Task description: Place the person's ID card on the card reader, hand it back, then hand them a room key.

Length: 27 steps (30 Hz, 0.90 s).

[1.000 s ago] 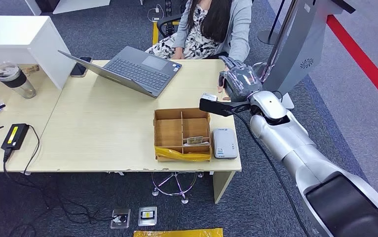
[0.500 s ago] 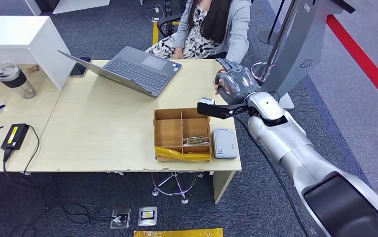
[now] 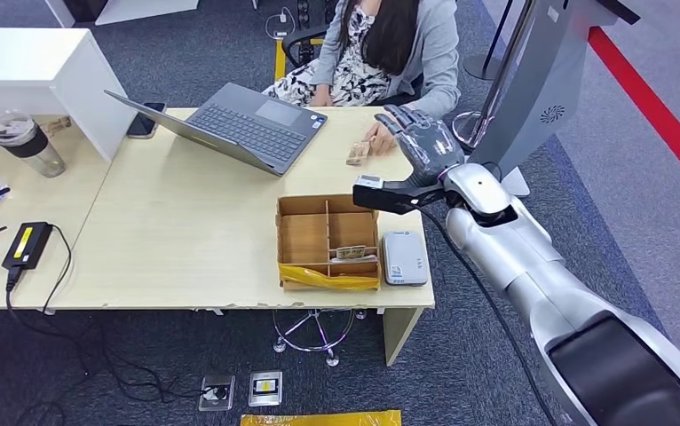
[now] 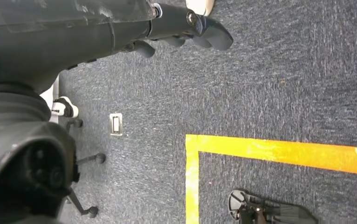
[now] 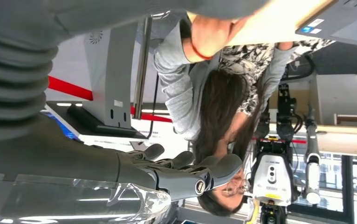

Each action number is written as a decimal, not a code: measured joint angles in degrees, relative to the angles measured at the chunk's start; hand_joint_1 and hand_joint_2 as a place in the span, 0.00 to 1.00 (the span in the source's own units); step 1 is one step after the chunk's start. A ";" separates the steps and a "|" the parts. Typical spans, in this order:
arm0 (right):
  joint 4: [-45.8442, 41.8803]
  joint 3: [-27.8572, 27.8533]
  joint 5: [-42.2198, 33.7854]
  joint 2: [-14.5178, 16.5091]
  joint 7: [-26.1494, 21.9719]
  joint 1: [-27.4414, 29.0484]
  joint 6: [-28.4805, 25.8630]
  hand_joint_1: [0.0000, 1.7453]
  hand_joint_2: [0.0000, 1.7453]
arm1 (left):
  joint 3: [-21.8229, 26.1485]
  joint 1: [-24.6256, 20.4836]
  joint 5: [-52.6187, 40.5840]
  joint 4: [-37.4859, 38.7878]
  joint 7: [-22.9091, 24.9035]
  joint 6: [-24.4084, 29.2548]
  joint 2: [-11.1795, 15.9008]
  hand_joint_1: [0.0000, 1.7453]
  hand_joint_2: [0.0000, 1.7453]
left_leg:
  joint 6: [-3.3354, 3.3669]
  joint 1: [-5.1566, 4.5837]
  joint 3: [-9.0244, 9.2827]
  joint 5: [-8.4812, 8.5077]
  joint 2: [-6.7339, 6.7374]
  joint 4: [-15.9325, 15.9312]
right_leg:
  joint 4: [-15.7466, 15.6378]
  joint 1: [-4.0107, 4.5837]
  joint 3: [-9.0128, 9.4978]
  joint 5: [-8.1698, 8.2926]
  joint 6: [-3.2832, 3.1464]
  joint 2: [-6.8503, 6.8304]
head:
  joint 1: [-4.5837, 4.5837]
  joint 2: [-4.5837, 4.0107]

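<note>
Left hand (image 4: 186, 28): seen in the left wrist view hanging over the carpet, fingers loosely apart, nothing held.

Wooden divider box (image 3: 326, 206): set near the front edge of the desk (image 3: 185, 231). The left compartments were noted as bare. One small tan card (image 3: 350, 253) was seen lying flat in the lower right compartment. A yellow plastic strip (image 3: 328, 280) was wrapped along the front wall.

Small tan card on the desk (image 3: 357, 153): lying beyond the box, just beside the person's hand (image 3: 377, 138); whether it was touched by the fingers could not be resolved. Whether it is the ID card or a room key could not be told from its face.

Card reader (image 3: 404, 257): white, set touching or just beside the box's right wall; nothing was seen on it.

Right hand (image 3: 425, 142): held above the far right of the desk, near the person's hand, fingers extended and apart, nothing gripped.

Judgement: a handover at the person's side was taken as the step in hand. If the desk card is the ID, a flat pinch at its edge would be called for, then a carry to the reader. If not, the sequence was judged near complete.
</note>
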 joint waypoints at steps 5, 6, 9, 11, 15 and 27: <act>-8.27 -1.33 -2.52 -2.43 4.19 2.64 5.25 0.00 0.00 | -0.01 0.07 -0.08 0.00 0.57 0.14 0.16 0.00 0.00 | 0.00 -0.01 0.00 0.00 0.04 0.00 | 0.00 -0.01 0.00 0.00 0.00 0.02 | 0.00 0.00; -10.16 -1.62 -3.31 -2.81 5.28 3.17 6.60 0.00 0.00 | -0.01 0.08 -0.07 0.00 0.64 0.25 0.19 0.00 0.00 | 0.00 -0.01 0.01 0.00 0.07 0.00 | -0.01 -0.01 0.00 0.01 0.00 0.02 | 0.00 0.00; -17.15 -2.64 -6.52 -4.13 9.33 5.45 10.94 0.00 0.00 | 0.01 0.08 0.77 0.00 0.66 1.66 0.15 0.00 0.00 | 0.00 0.00 0.04 0.00 0.09 0.00 | -0.01 0.00 -0.01 0.01 0.00 0.05 | 0.00 0.00; -22.74 -3.53 -9.08 -5.38 12.52 7.61 13.01 0.00 0.00 | 0.02 0.12 1.32 0.00 0.66 1.86 0.16 0.00 0.00 | 0.00 0.01 0.04 0.00 0.08 0.00 | -0.01 0.01 0.00 0.00 0.00 0.03 | -0.01 0.00; -35.10 -5.90 -13.91 -8.64 18.60 12.79 15.52 0.00 0.00 | 0.02 0.20 2.08 0.00 1.19 1.90 0.14 0.00 0.00 | 0.00 0.01 0.02 -0.01 0.07 0.00 | -0.02 0.01 -0.01 -0.01 0.00 0.01 | 0.00 0.00; -63.34 -9.19 -22.26 -16.38 29.56 27.71 19.09 0.00 1.00 | 0.23 0.24 3.73 0.00 2.73 2.95 -0.11 0.00 0.00 | -0.03 0.01 0.02 -0.07 0.11 -0.01 | -0.05 0.00 -0.01 -0.01 -0.01 0.03 | -0.02 0.00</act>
